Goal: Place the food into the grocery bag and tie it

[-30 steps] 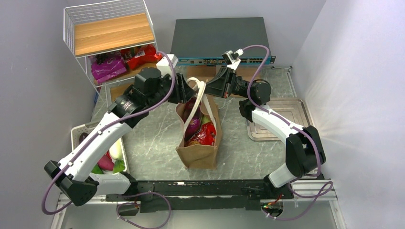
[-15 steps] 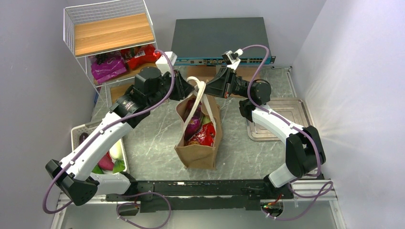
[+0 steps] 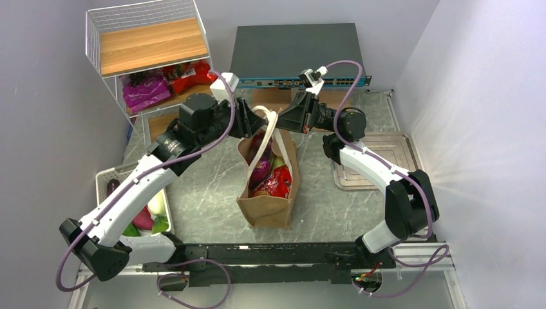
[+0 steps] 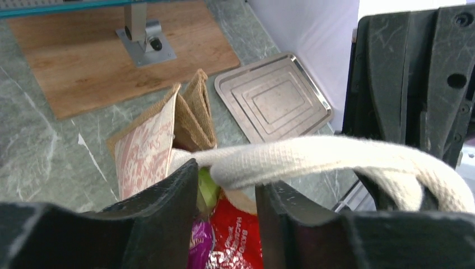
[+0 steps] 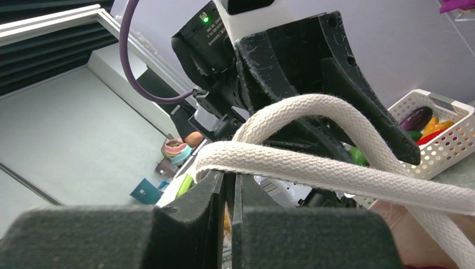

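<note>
The bag [image 3: 264,209] stands at the middle of the surface [image 3: 206,187], food [image 3: 275,182] inside. Above its far end the right gripper [image 3: 283,120] is clenched on a handle [image 5: 313,174]. The left gripper [image 3: 253,123] faces it, half-parted, the handle loose between its jaws.

Bright, even light, soft shadows.
Glare fans across the pale lilac side wall [image 3: 451,116]; close black foam fingers [image 4: 162,224] look blurred.
</note>
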You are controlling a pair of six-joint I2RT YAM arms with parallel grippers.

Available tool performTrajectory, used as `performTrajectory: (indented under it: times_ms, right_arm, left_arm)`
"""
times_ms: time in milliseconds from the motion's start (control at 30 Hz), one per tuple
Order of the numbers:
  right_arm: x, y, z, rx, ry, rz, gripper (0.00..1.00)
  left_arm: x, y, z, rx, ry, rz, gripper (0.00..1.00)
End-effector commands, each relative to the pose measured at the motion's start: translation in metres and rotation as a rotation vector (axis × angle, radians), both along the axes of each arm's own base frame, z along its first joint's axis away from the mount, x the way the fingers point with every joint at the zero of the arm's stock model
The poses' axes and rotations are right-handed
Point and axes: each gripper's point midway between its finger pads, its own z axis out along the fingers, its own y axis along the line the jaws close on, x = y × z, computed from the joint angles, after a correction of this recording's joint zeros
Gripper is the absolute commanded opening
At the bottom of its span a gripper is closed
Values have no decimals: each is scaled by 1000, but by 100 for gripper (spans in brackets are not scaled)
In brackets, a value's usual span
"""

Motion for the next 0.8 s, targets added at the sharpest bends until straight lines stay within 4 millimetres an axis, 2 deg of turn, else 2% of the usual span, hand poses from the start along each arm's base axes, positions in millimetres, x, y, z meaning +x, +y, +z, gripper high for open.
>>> performTrajectory:
  times_ms: [0, 100, 167, 300, 500, 633, 767]
  right_arm:
    - [-33, -23, 69, 219, -206, -21, 0]
    - [-36, -22, 67, 210, -201, -5, 0]
    - [-37, -22, 65, 201, -198, -4, 0]
    - [-36, -20, 61, 178, -194, -8, 0]
    - [-28, -15, 50, 128, -171, -18, 0]
    - [-23, -9, 38, 63, -157, -13, 1]
    - [-20, -6, 25, 8, -153, -17, 12]
  left_arm:
    - [14, -10, 20, -46, -85, -4, 44]
    - [21, -15, 35, -75, -127, -1, 35]
    - [25, -14, 48, -82, -152, 9, 21]
    - [28, -7, 61, -58, -153, 49, 1]
    - [19, 8, 74, -87, -170, 91, 0]
    - [11, 14, 77, -103, -161, 99, 0]
    - [5, 20, 78, -108, -162, 107, 0]
